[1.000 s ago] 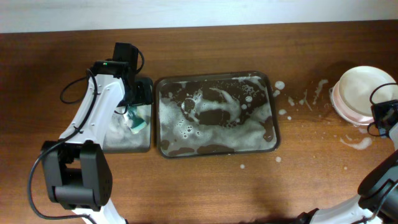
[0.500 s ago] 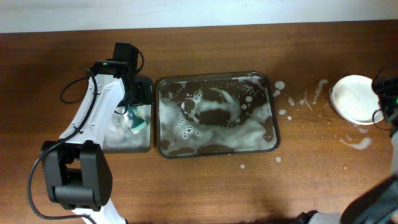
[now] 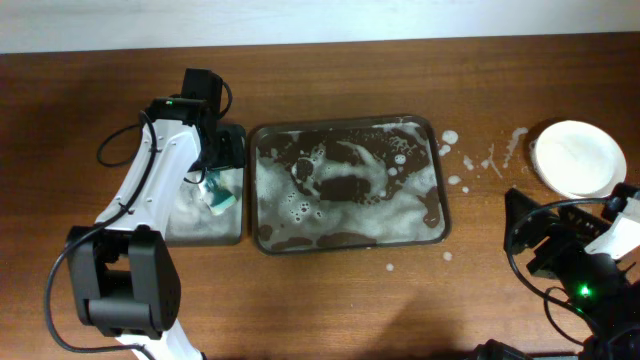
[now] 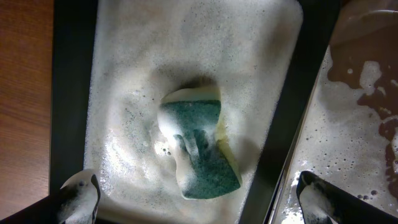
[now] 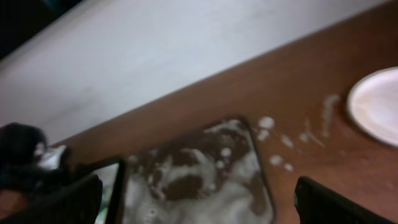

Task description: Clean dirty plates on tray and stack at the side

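Observation:
The large dark tray (image 3: pixel 345 187) lies mid-table, streaked with white foam and holding no plate; the right wrist view shows it too (image 5: pixel 252 146). A white pile of plates (image 3: pixel 575 158) rests on the wood at the far right, also in the right wrist view (image 5: pixel 376 106); only the top one shows. My right gripper (image 3: pixel 527 235) hovers open and empty in front of that pile, pointing left toward the tray (image 5: pixel 199 202). My left gripper (image 4: pixel 199 205) stands open above the green sponge (image 4: pixel 199 149), its foamy fingertips (image 4: pixel 79 198) apart from the sponge.
The sponge lies in foam in a smaller dark tray (image 3: pixel 232 232) directly left of the large one, under my left arm (image 3: pixel 150 180). Foam blobs (image 3: pixel 470 165) dot the wood between the large tray and the plates. A pale wall runs along the table's far edge.
My right gripper opened, let go of the top plate on the pile, and drew back toward the table's front. The left arm has not moved.

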Tool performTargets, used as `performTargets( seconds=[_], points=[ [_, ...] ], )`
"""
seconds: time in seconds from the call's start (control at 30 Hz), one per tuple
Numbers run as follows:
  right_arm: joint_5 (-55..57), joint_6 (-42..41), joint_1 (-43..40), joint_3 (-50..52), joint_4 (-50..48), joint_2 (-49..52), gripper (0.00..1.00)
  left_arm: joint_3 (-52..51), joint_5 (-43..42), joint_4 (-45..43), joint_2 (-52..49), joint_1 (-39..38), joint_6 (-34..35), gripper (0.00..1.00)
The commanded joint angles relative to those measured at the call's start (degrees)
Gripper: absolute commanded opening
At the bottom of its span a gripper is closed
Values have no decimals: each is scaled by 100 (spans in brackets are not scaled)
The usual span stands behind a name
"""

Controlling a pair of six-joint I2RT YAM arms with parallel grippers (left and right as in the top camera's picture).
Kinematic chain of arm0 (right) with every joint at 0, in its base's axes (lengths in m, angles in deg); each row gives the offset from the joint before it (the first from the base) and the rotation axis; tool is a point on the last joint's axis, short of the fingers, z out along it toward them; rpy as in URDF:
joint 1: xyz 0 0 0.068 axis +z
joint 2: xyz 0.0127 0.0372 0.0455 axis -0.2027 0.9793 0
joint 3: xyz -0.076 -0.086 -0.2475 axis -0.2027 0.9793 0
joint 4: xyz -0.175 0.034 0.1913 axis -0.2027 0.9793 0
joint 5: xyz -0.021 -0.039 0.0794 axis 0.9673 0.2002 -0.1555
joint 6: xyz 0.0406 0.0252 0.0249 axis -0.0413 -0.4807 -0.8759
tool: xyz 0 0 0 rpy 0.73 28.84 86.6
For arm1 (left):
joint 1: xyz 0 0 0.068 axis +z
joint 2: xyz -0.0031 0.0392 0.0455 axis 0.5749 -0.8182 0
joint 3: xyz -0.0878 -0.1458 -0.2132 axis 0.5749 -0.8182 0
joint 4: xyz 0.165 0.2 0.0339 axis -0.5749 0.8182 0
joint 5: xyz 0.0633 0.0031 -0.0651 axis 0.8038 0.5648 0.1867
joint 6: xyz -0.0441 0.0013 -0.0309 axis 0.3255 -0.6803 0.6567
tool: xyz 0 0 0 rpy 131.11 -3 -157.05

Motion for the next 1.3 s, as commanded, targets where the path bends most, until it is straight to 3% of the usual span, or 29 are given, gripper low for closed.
performTargets(
  seconds=[0.0, 0.17, 0.3, 0.37, 0.47, 0.57, 0.73, 1.27],
  points=[
    [844, 625, 31, -2, 74, -7, 98, 72, -39, 2, 74, -17, -7, 99],
    [745, 1596, 892, 9, -256, 4, 98, 72, -39, 2, 74, -17, -7, 99],
    [1425, 1829, 1829, 719, -1388, -308, 98, 72, -39, 4, 74, -17, -7, 99],
    [1762, 1829, 2103, 1432, -2116, -621, 99, 72, -39, 4, 74, -17, -7, 99],
    [1878, 1829, 2205, 3309, -3945, -1563, 98, 72, -39, 4, 74, -17, -7, 99],
    [2033, 1832, 2391, 4813, -4944, -2527, 98, 72, -39, 4, 74, -17, -7, 99],
    [2474, 1829, 2859, 6035, -5394, -3604, 98, 72, -39, 2, 74, -17, -9, 99],
    [2387, 1812, 2859, 6623, -5296, -3585, 98, 72, -37, 2, 74, -17, -7, 99]
  ],
)
